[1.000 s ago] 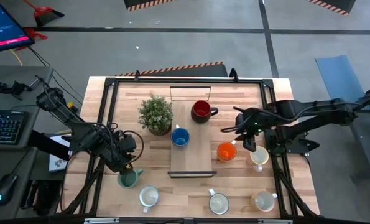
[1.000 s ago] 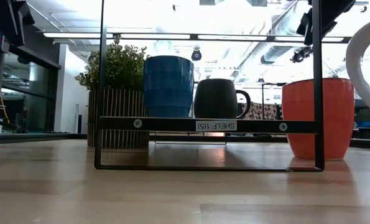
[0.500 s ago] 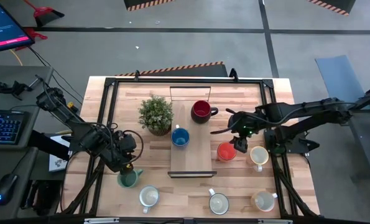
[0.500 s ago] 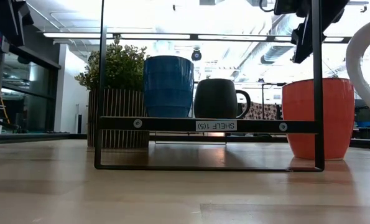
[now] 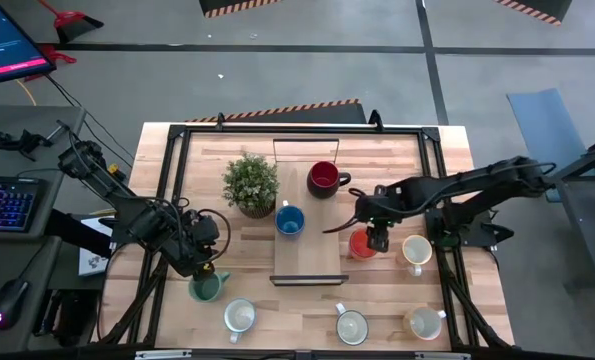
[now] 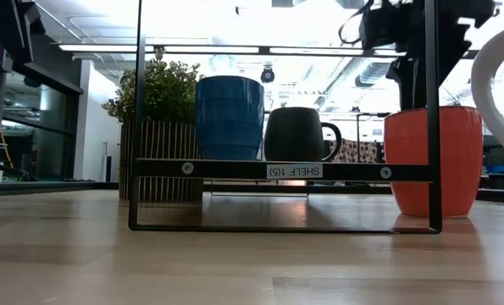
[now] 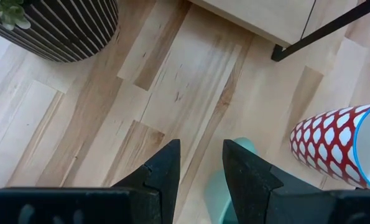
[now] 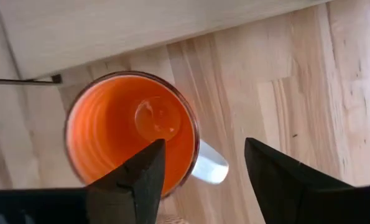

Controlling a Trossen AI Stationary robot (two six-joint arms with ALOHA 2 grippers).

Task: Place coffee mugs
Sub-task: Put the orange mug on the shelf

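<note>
Right of shelf: orange mug on table, upright. Right gripper just above, fingers wide apart, handle between them. Left gripper over teal mug, fingers part-spread, grip unclear.

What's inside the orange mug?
The orange mug looks empty: the right wrist view shows only its shiny orange bottom. The open right gripper hangs just above it, with one finger covering a bit of the rim and inside wall, so that small part cannot be seen.
</note>
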